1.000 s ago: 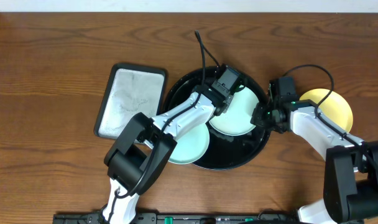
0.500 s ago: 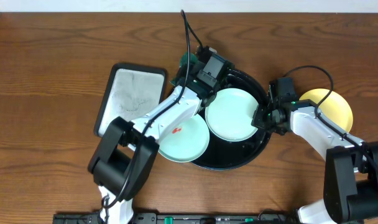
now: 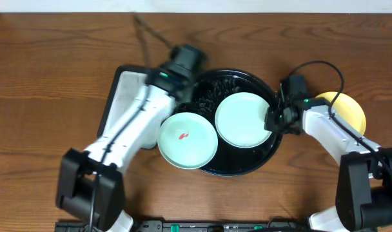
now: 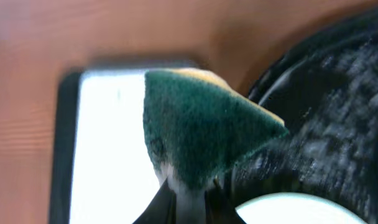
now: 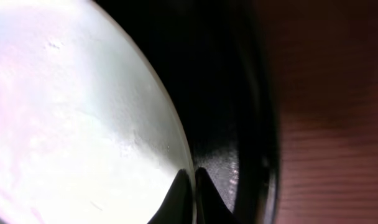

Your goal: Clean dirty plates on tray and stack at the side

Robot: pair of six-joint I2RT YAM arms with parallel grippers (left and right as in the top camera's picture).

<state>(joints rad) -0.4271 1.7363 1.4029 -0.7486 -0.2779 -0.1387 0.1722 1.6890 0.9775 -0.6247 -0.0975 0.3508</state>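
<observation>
Green sponge (image 4: 201, 130), yellow-backed, is seen pinched at lower centre by the left gripper (image 4: 186, 198). A grey black-rimmed tray (image 4: 108, 155) is framed at left, the glossy black tray (image 4: 338, 118) at right, a pale plate (image 4: 288, 210) edge at the bottom right.

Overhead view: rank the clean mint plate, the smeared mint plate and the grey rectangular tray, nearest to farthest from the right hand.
1. the clean mint plate, in the black tray, at the right hand
2. the smeared mint plate, over the black tray's lower-left rim
3. the grey rectangular tray, far left
</observation>
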